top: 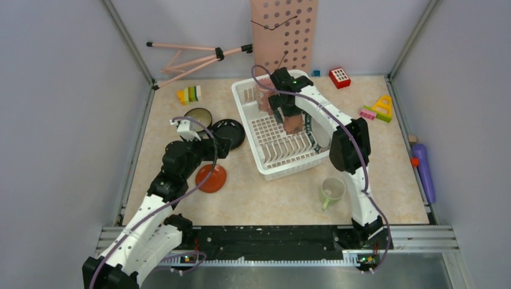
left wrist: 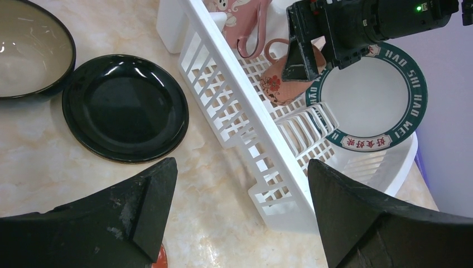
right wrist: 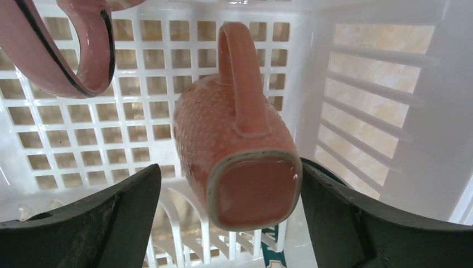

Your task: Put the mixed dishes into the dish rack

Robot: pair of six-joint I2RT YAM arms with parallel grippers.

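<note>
The white dish rack [top: 241,96] stands mid-table. In it are a pink mug [right wrist: 67,50], a white plate with dark green lettered rim [left wrist: 373,95] upright in the prongs, and a small pinkish cup [right wrist: 234,145] on its side on the rack floor [right wrist: 139,111]. My right gripper [right wrist: 228,184] is open around the cup's base, with a gap at the left finger. My left gripper [left wrist: 240,178] hangs open and empty over the table, left of the rack. The black plate [left wrist: 125,106], bowl [left wrist: 28,50], orange-red saucer [top: 211,178] and pale green mug [top: 332,189] sit on the table.
A pink pegboard [top: 283,30] leans on the back wall, a folded tripod [top: 193,57] to its left. Toy blocks [top: 190,94] lie at the back left, others [top: 378,109] at the back right. A purple bottle [top: 425,171] lies along the right edge.
</note>
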